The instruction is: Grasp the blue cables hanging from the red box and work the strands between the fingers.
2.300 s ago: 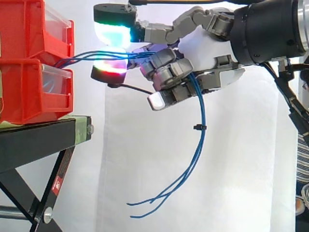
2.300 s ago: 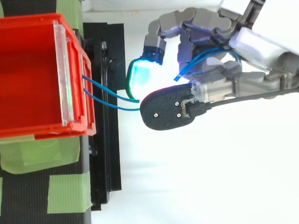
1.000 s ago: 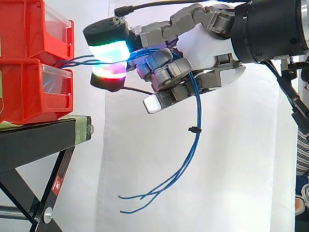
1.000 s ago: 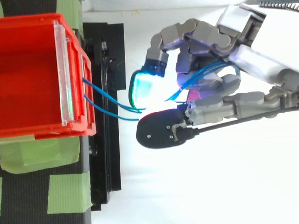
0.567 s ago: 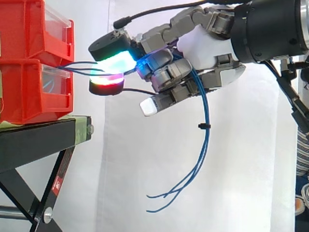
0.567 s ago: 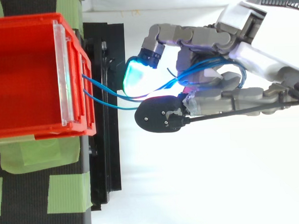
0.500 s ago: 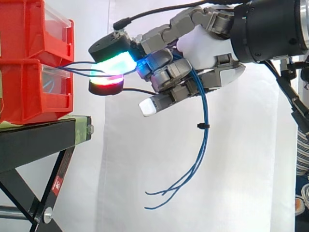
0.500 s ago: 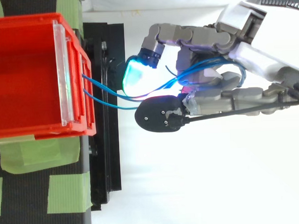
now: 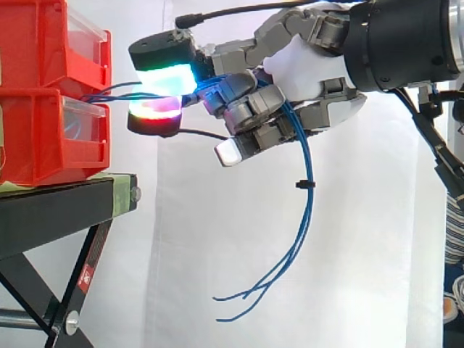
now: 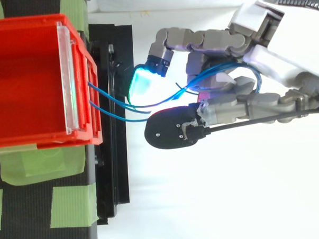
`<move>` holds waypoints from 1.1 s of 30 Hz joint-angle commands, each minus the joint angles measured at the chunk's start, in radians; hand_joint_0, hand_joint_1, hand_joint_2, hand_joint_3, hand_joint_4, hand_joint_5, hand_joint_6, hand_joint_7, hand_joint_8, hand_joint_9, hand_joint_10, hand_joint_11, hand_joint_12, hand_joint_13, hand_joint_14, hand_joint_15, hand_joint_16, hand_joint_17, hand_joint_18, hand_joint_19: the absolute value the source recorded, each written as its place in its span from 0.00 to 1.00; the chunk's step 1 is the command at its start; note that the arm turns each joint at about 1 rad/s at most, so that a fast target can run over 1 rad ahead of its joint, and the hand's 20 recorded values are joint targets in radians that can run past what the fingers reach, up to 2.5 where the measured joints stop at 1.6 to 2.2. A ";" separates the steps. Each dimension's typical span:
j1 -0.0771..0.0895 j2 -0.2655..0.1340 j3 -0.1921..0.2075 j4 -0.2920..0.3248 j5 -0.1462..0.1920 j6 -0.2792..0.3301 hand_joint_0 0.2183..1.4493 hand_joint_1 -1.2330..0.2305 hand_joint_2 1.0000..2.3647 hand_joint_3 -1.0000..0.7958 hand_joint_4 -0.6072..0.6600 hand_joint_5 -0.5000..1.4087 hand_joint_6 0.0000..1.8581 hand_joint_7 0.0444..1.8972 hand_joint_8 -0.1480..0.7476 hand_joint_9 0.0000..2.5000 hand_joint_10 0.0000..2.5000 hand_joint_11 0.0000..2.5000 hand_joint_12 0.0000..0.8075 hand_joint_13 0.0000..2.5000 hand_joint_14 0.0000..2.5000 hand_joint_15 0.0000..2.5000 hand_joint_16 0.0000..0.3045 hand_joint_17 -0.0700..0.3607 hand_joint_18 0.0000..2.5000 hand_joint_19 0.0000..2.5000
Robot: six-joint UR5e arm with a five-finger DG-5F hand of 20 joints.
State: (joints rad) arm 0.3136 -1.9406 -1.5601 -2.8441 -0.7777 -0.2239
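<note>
blue cables (image 9: 302, 170): thin bundle; leaves red box front, runs right thru the hand, then droops. Loose ends hang free low down, well apart from stand.
cable tie (image 9: 303, 185): black, clips strands together just below hand.
hand (image 9: 312, 72): curled round the strands. Two glowing pads (image 9: 168, 76) squeeze them just right of box; other fingers wrap the bundle nr palm.
handling: prob light, limp, slick jacket, so strands likely slide/spread easy. Fixed at box end, so a hard pull risks yanking them out.
where to hold: slack span btw box and palm, not the floppy ends.
red box (image 10: 39, 21): left, on black stand (image 9: 65, 210).
white curtain (image 9: 217, 275): far, behind all.
</note>
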 commanded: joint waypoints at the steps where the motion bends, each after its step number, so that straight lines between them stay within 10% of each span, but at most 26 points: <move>1: 0.001 0.000 0.000 0.000 0.000 0.000 0.56 0.37 0.01 0.31 0.66 0.47 0.01 0.76 0.69 0.15 1.00 1.00 0.64 0.31 1.00 0.66 0.18 0.45 0.45 0.31; 10: 0.001 -0.001 0.000 -0.001 0.002 0.000 0.72 0.39 0.01 0.60 0.69 0.52 0.00 0.75 0.67 0.18 1.00 1.00 0.64 0.34 1.00 0.65 0.19 0.46 0.43 0.22; 19: 0.001 0.000 0.000 -0.001 0.002 0.000 0.50 0.43 0.01 0.20 0.68 0.50 0.01 0.71 0.68 0.16 1.00 1.00 0.66 0.32 1.00 0.68 0.19 0.46 0.44 0.27; 33: 0.001 0.000 0.000 -0.003 0.002 0.000 0.52 0.40 0.01 0.13 0.65 0.54 0.04 0.77 0.67 0.18 1.00 1.00 0.65 0.33 1.00 0.68 0.18 0.45 0.47 0.28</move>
State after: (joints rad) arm 0.3145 -1.9405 -1.5601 -2.8460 -0.7762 -0.2240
